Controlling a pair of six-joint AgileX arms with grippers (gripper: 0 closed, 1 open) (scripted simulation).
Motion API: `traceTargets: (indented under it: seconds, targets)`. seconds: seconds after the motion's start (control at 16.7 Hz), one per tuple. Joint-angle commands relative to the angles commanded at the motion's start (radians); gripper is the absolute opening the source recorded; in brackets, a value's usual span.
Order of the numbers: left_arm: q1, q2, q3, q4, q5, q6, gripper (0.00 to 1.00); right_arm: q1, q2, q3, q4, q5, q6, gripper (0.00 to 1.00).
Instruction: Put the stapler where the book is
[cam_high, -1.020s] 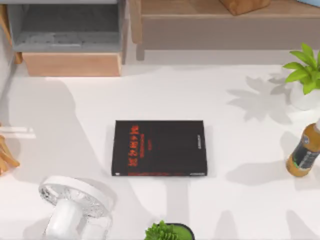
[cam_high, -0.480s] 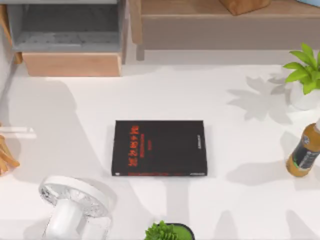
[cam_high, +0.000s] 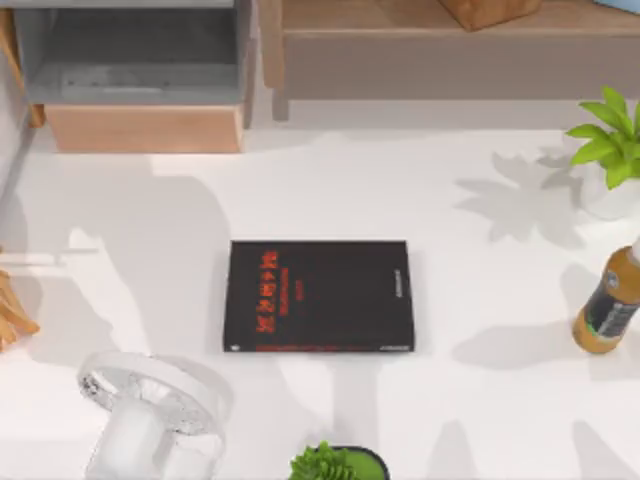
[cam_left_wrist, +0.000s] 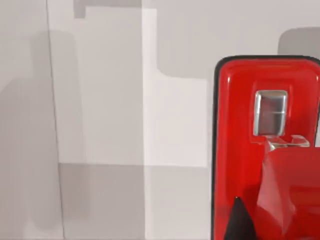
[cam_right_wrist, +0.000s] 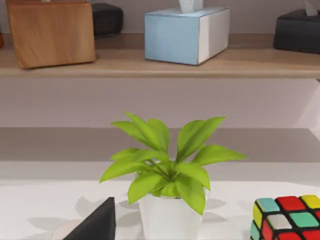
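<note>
One flat black book (cam_high: 318, 296) with red lettering lies mid-bench.
My left claw's camera looks down at the narrow red stapler (cam_left_wrist: 265, 150); its grip I cannot tell.

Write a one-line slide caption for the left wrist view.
Red stapler on the white table, close beneath the left wrist camera.

White table (cam_high: 330, 190) carrying: book (cam_high: 318, 296) at centre; fan (cam_high: 150, 405) and small plant (cam_high: 335, 463) nearer; bottle (cam_high: 606, 305) and potted plant (cam_high: 610, 150) rightward.
</note>
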Motion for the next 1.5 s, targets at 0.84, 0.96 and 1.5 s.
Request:
traceTargets:
  seconds: [0.84, 0.96, 1.5]
  targets:
    - [-0.438, -0.338, -0.319, 0.008, -0.153, -0.318, 0.00, 0.000, 0.000, 0.000, 0.000, 0.000, 0.000, 1.00]
    - [-0.545, -0.343, -0.384, 0.021, -0.149, -0.426, 0.00, 0.000, 0.000, 0.000, 0.000, 0.000, 0.000, 1.00]
    - [-0.966, -0.310, -0.575, 0.136, -0.085, -0.949, 0.00, 0.000, 0.000, 0.000, 0.000, 0.000, 0.000, 1.00]
